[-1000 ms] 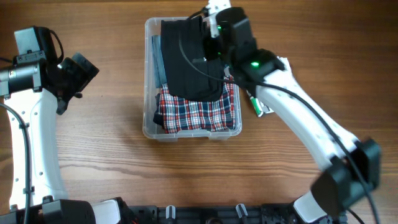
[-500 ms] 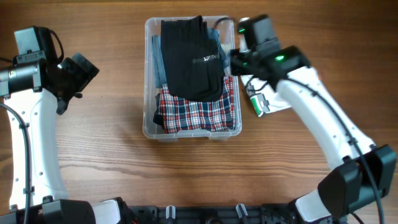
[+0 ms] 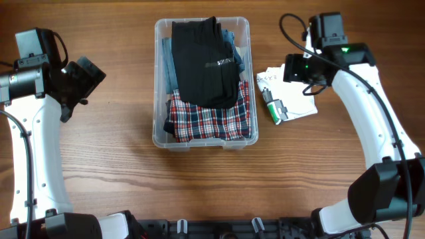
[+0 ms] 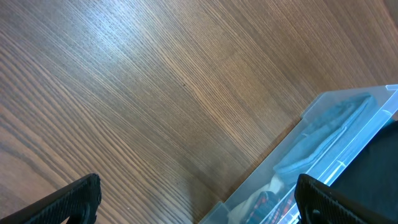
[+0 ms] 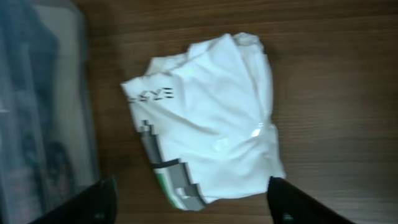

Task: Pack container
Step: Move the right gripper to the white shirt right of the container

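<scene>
The clear plastic container point(image 3: 159, 136) stands at the table's middle back, holding a black garment point(image 3: 202, 63), blue denim and a red plaid cloth point(image 3: 209, 121). One corner of the container point(image 4: 348, 143) shows in the left wrist view. A folded white shirt point(image 3: 285, 99) with grey and green print lies on the table just right of the container; it appears again as the white shirt point(image 5: 211, 134) in the right wrist view. My right gripper point(image 5: 193, 202) hangs open above the shirt, nothing between its fingers. My left gripper point(image 4: 199, 202) is open over bare wood left of the container.
Bare wooden table point(image 3: 133, 192) lies in front of and to the left of the container. The container's wall point(image 5: 43, 124) stands close to the left of the white shirt.
My right arm has swung from over the container's back right corner to above the white shirt, and its jaws have opened. The left arm has not moved.
</scene>
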